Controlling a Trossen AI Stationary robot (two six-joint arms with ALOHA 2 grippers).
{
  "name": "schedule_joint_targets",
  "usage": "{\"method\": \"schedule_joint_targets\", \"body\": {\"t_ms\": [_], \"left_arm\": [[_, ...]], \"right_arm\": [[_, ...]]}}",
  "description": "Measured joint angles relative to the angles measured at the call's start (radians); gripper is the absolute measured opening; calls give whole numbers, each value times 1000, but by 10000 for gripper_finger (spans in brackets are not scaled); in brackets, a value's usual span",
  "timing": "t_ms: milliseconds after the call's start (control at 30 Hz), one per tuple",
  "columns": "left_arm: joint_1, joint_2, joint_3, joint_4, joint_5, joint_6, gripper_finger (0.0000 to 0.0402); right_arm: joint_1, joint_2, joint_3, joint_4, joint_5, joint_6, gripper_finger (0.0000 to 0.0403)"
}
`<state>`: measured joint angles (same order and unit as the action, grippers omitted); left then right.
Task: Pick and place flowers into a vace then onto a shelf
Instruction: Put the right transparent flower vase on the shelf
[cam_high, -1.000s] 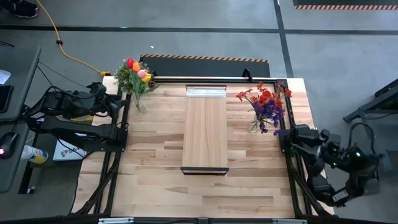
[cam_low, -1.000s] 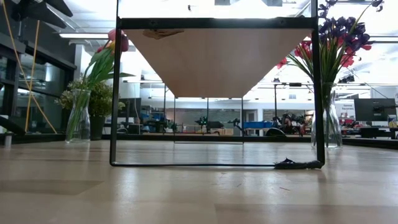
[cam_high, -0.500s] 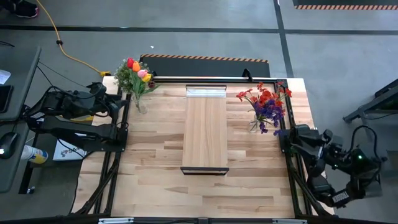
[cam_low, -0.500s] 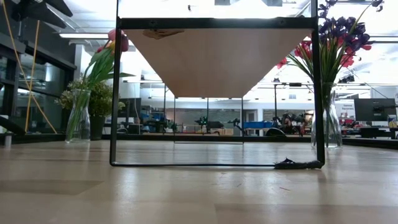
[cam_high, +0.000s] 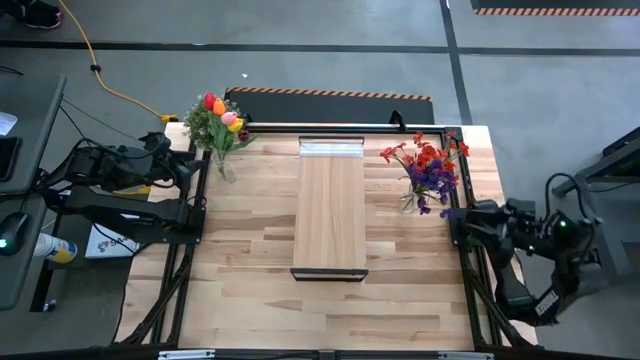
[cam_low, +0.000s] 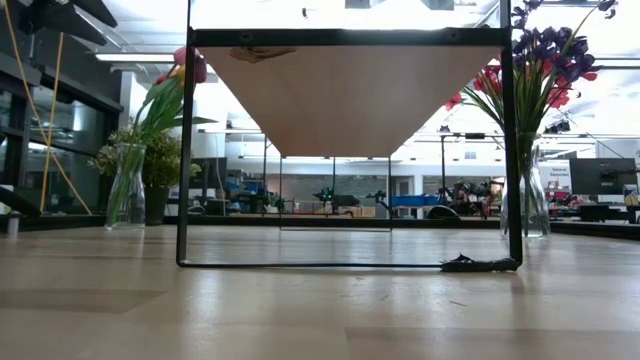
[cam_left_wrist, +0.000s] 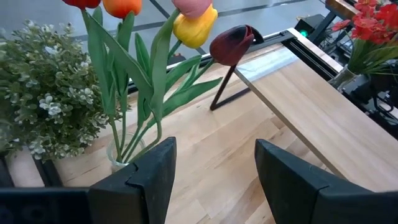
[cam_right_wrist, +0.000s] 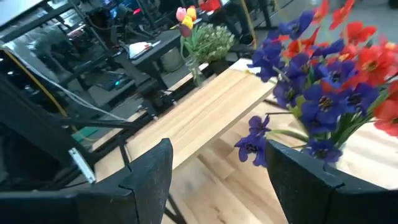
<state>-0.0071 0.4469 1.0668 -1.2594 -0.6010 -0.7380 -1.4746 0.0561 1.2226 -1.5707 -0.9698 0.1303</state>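
Observation:
Tulips in red, orange, yellow, pink and dark maroon stand in a glass vase at the table's far left, next to a bushy pale-green plant. Red and purple flowers stand in a second glass vase at the far right. The light wood shelf lies in the middle, on a dark frame. My left gripper is open at the left edge, short of the tulip vase. My right gripper is open at the right edge, beside the purple flowers.
The shelf's dark metal frame stands on the plank tabletop. Bare wood lies on both sides of the shelf and along the near edge. A yellow cable runs on the floor beyond the far left corner.
My right arm's rear links have swung toward the table's far edge; its gripper stays at the right edge near the purple flowers. The flowers, vases and shelf have kept still.

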Motion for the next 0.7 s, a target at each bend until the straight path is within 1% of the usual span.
{"method": "schedule_joint_targets", "body": {"t_ms": [167,300,433,600,700], "left_arm": [[0,0,0,0,-10,0,248],[0,0,0,0,-11,0,248],[0,0,0,0,-32,5,248],[0,0,0,0,-52,9,248],[0,0,0,0,-52,10,248]], "right_arm": [[5,1,-44,-1,-24,34,243],[7,2,-63,0,-11,27,243],[7,2,-86,0,76,-22,243],[22,3,-115,-1,257,-84,243],[40,3,-140,0,309,-103,243]]}}
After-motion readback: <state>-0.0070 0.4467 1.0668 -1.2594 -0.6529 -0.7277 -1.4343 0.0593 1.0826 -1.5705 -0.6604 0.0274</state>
